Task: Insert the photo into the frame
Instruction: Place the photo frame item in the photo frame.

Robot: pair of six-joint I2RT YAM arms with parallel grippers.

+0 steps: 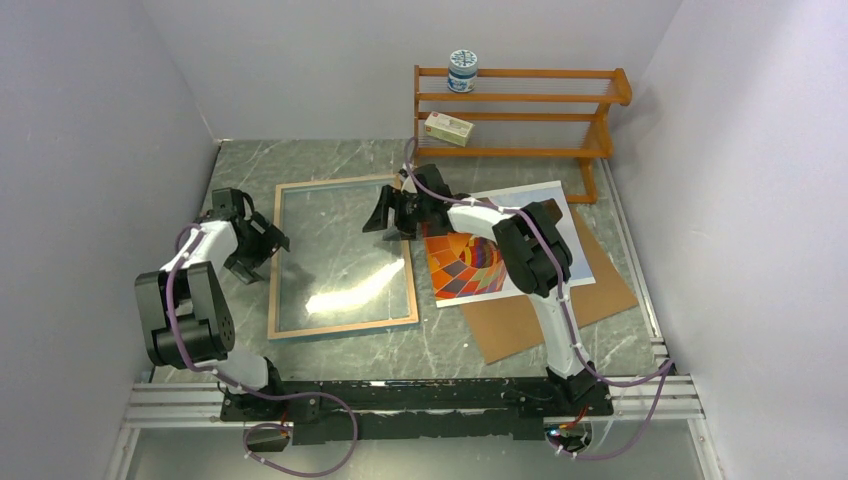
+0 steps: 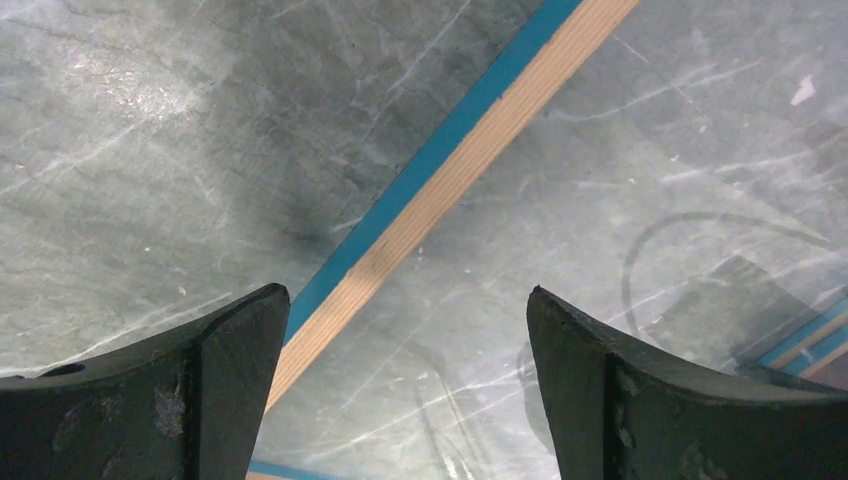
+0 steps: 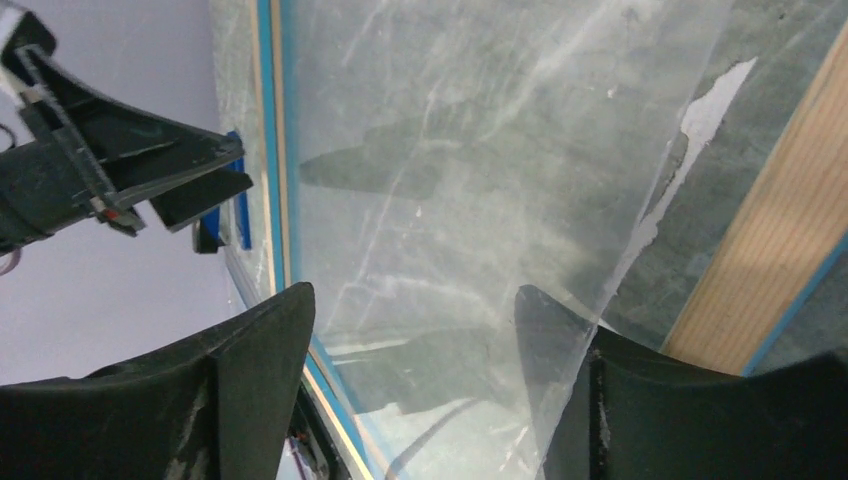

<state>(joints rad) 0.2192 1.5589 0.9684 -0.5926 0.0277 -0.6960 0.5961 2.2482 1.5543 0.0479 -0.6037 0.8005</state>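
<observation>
My left gripper gapes empty astride one edge of the frame, my right gripper spreads empty around the edge of its clear pane, and with the photo behind my right fingers on the backing board, that seemingly loose pane could skid if nudged.

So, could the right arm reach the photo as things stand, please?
Probably yes: the photo lies face up on the brown board with nothing on it, close by the right arm, whose jaws stand open.
</observation>
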